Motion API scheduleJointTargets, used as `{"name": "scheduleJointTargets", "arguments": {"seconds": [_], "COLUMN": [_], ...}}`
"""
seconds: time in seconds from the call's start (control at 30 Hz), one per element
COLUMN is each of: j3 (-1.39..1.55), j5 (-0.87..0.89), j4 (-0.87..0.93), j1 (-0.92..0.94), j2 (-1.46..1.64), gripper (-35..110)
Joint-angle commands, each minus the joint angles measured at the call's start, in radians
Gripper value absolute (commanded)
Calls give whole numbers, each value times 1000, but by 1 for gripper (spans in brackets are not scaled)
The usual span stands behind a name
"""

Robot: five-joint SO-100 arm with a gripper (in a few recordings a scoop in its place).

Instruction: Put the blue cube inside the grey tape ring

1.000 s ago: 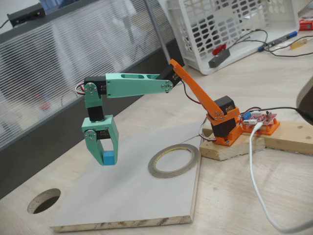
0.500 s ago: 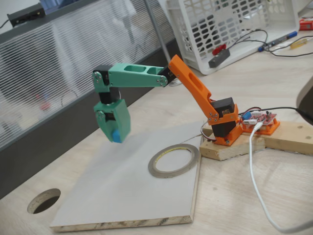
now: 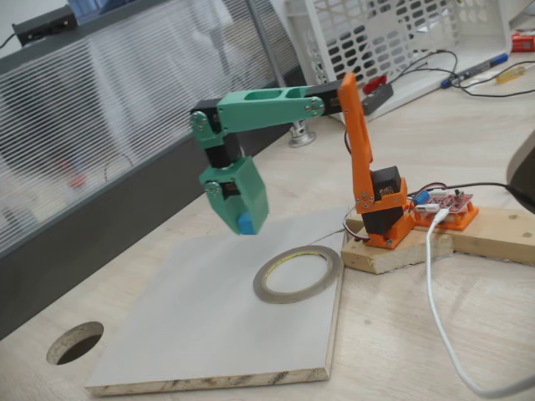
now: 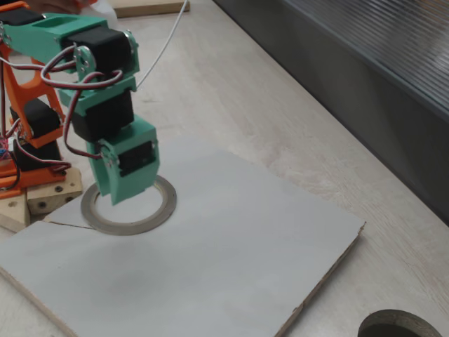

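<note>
Fixed view: my claw [image 3: 244, 224], mid-frame and airborne, is clamped on the blue cube [image 3: 245, 224], up-left of the grey tape ring [image 3: 298, 273] on the board [image 3: 209, 334]; releasing early risks the cube bouncing outside.

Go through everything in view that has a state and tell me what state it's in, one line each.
gripper: shut on the blue cube, raised above the board.
blue cube: held in the jaws, off the board.
grey tape ring: lying flat on the board, centre empty.
white basket: upright on the table.
</note>
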Motion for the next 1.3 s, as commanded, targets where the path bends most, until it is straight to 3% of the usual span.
{"name": "scheduleJointTargets", "arguments": {"seconds": [0.0, 0.33, 0.6, 1.27], "j3": [135, 399, 416, 416], "j5": [11, 5, 11, 6], "j4": [5, 3, 3, 6], "j1": [0, -5, -233, -229], "j2": [135, 341, 345, 336], "gripper": [2, 2, 2, 2]}}
